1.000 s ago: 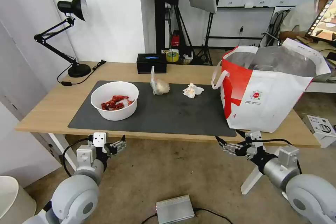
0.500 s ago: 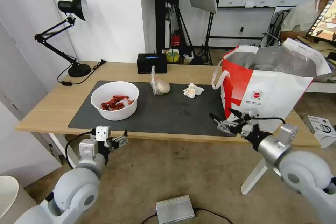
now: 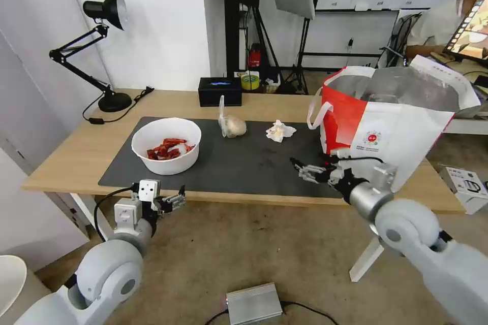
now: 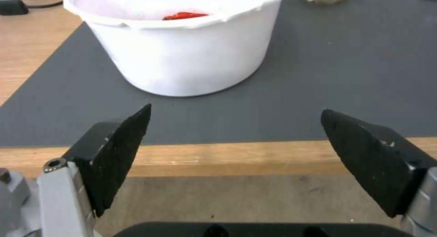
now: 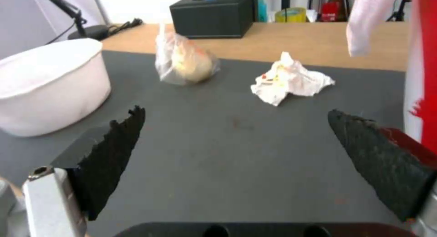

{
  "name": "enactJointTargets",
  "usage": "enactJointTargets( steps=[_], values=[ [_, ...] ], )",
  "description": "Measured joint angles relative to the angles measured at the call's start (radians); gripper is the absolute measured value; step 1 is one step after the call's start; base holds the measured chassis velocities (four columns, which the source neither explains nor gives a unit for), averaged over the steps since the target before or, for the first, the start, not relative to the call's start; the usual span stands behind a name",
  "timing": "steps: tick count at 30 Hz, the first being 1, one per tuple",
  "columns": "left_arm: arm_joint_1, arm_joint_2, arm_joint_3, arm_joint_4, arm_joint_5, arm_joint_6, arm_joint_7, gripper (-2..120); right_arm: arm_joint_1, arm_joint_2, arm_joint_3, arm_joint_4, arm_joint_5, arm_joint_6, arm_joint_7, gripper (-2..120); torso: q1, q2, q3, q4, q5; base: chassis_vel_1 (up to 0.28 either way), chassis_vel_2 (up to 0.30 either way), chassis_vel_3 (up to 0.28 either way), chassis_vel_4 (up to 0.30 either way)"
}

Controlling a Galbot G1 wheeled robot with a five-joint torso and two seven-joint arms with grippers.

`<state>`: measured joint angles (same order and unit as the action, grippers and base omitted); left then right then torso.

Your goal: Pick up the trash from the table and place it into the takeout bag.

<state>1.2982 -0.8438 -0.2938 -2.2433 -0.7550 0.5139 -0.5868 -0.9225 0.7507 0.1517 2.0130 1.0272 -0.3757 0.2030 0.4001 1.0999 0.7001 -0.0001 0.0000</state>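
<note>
The right gripper [image 3: 300, 168] hangs low over the dark grey mat [image 3: 244, 162], fingers spread and empty, aimed toward the crumpled tissue [image 3: 279, 131], which lies apart from it just beside the takeout bag [image 3: 386, 137]; a wide approach could snag the bag's loop handle [image 3: 316, 111] or nudge the bag; the tissue is light, so a shallow pinch would likely push it away. The knotted clear bag [image 3: 231, 124] looks soft, though its contents are unclear. The left gripper [image 3: 173, 203] waits spread at the table's front edge [image 3: 66, 183], facing the white bowl [image 3: 166, 146].
</note>
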Motion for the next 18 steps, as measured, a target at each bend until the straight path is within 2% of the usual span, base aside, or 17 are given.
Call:
enactJointTargets(
  steps=[2,7,12,15,18],
  values=[
    [0.000,-0.004,0.001,0.000,0.001,0.001,-0.002,100,0.086,0.025,-0.070,-0.025,0.013,-0.058,0.074,100,0.000,0.000,0.000,0.0001,-0.0001,0.000,0.000,0.000,0.000],
    [0.002,-0.010,0.000,0.000,0.002,0.003,-0.004,100,0.201,0.062,-0.167,-0.064,0.031,-0.131,0.168,100,0.000,0.000,0.000,0.0001,-0.0001,0.000,0.000,0.000,0.000],
    [0.006,-0.020,-0.001,0.000,0.005,0.003,-0.005,100,0.302,0.101,-0.240,-0.112,0.033,-0.169,0.235,100,0.000,0.000,0.000,0.0003,-0.0002,0.000,0.000,0.000,0.000],
    [0.006,-0.028,-0.001,0.000,0.007,0.003,-0.006,100,0.390,0.148,-0.305,-0.162,0.053,-0.208,0.322,100,0.000,0.000,0.000,0.0004,-0.0002,0.000,0.000,0.000,0.000],
    [0.007,-0.031,0.000,0.002,0.009,0.004,-0.006,100,0.416,0.168,-0.324,-0.182,0.063,-0.220,0.352,100,0.000,0.000,0.000,0.0002,-0.0003,0.000,0.000,0.000,0.000]
  ],
)
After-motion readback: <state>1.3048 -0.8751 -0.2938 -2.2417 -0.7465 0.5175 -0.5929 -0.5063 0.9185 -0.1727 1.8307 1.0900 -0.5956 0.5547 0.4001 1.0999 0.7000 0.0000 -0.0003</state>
